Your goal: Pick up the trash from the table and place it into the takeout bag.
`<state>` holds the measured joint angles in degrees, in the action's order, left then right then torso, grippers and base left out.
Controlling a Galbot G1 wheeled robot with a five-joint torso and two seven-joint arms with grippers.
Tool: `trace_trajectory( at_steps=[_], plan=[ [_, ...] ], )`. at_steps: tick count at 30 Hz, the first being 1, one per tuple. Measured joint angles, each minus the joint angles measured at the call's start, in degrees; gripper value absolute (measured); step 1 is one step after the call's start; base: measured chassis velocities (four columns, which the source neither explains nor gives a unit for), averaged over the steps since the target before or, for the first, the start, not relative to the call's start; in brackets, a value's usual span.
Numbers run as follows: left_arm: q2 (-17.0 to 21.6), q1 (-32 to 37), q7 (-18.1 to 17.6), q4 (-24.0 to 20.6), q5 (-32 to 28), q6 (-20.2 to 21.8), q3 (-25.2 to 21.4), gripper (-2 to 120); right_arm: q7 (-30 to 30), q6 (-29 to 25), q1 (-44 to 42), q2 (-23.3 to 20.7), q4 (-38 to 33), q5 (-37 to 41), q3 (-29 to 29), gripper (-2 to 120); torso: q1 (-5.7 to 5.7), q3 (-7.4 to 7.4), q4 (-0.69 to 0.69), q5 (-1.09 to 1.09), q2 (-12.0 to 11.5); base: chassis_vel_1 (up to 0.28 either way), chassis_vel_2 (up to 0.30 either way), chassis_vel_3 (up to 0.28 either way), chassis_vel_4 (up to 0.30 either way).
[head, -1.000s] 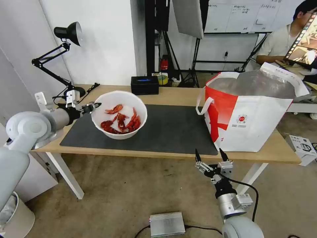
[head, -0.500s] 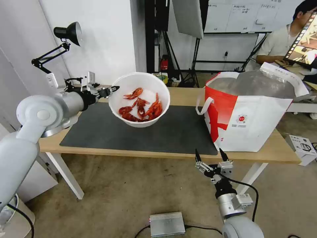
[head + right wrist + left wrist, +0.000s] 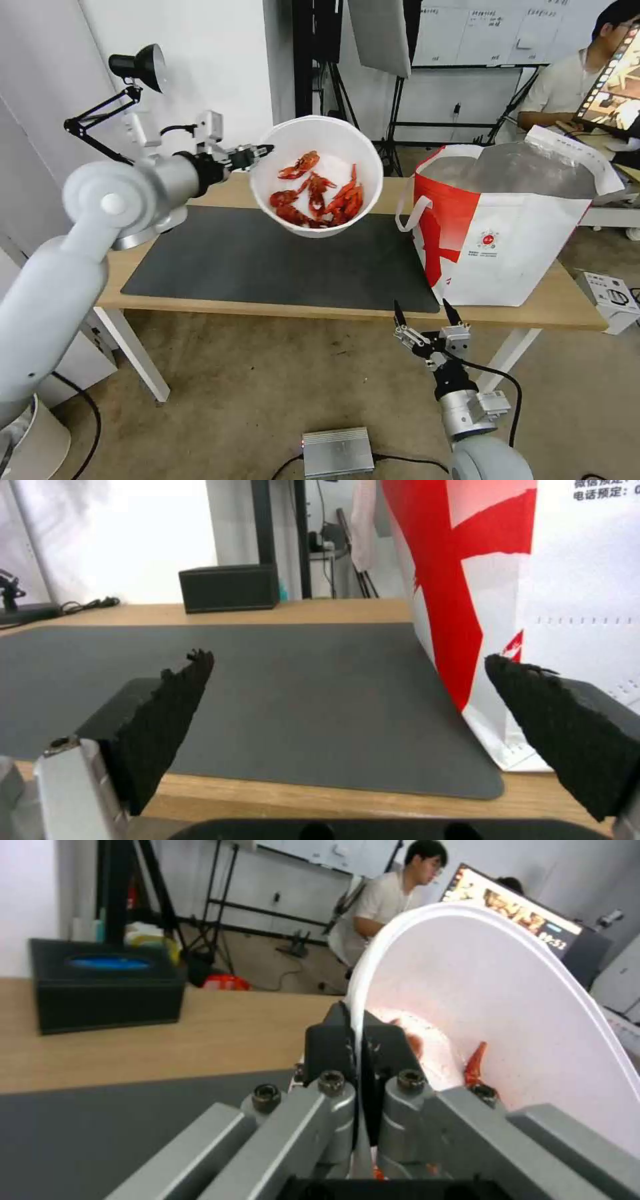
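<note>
so left hand point(image 3: 261, 151) pinching rim of bowl point(image 3: 317, 177) above table point(image 3: 347, 193) – thin, light, probably flexy, shells loose – right hand point(image 3: 427, 319) spread wide, idle.

The left gripper point(image 3: 363, 1060) pinches the rim of the white bowl point(image 3: 507, 1005), one finger inside and one outside, with red shells point(image 3: 475, 1067) showing within. Behind, a black tissue box point(image 3: 107, 985) sits on the table point(image 3: 220, 1035), beyond the dark mat point(image 3: 120, 1130).
</note>
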<state>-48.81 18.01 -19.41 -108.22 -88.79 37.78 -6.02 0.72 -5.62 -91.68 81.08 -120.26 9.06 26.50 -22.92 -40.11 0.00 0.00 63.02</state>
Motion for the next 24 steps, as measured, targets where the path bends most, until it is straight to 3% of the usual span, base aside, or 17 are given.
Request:
trace_trajectory(
  at_steps=[9,24],
  plan=[
    [-4.8,-10.8,-1.6,6.0,-1.2,0.0,10.1,0,0.0,0.0,0.0,0.0,0.0,0.0,0.0,100,0.00,0.00,0.00,0.01,0.0,0.000,0.000,0.000,0.000],
    [-12.7,-22.9,-1.9,13.8,-1.9,0.1,18.3,0,0.0,0.0,0.0,0.0,0.0,0.0,0.0,100,0.00,0.00,-0.01,0.01,0.0,0.000,0.000,0.000,0.000]
  ],
)
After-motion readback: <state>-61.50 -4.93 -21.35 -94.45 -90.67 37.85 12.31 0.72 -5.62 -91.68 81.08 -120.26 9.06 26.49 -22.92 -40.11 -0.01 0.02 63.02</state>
